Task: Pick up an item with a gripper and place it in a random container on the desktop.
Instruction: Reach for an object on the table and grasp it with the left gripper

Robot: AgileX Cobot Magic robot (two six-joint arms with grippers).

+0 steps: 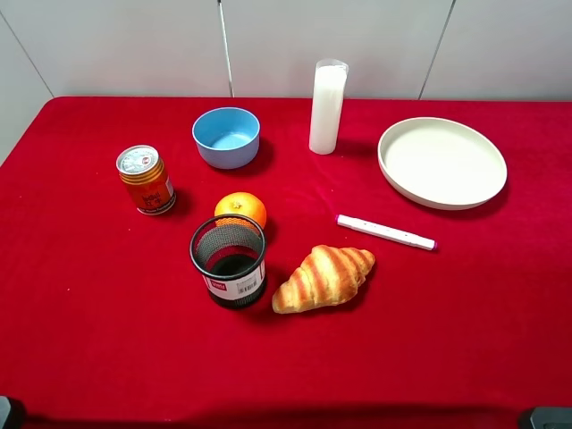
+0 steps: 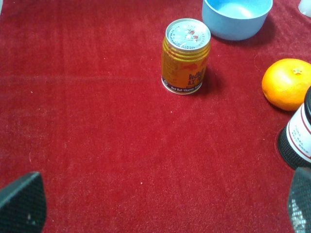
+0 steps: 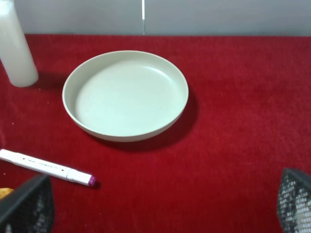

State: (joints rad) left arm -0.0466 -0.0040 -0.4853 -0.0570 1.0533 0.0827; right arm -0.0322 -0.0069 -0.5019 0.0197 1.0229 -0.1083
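Note:
The orange-and-gold can (image 1: 146,180) stands upright on the red desktop (image 1: 98,304) at the left, and also shows in the left wrist view (image 2: 186,56). The light-blue bowl (image 1: 226,137) stands empty just behind and to the right of the can, and also shows in the left wrist view (image 2: 236,17). My left gripper (image 2: 160,204) is open and empty, well short of the can; its fingertips (image 2: 22,204) show wide apart. My right gripper (image 3: 160,204) is open and empty, near the cream plate.
An orange fruit (image 1: 240,210) sits behind a black mesh pen cup (image 1: 229,260). A croissant (image 1: 323,276), a white marker (image 1: 385,231), a tall white cylinder (image 1: 327,107) and a wide cream plate (image 1: 441,162) stand to the right.

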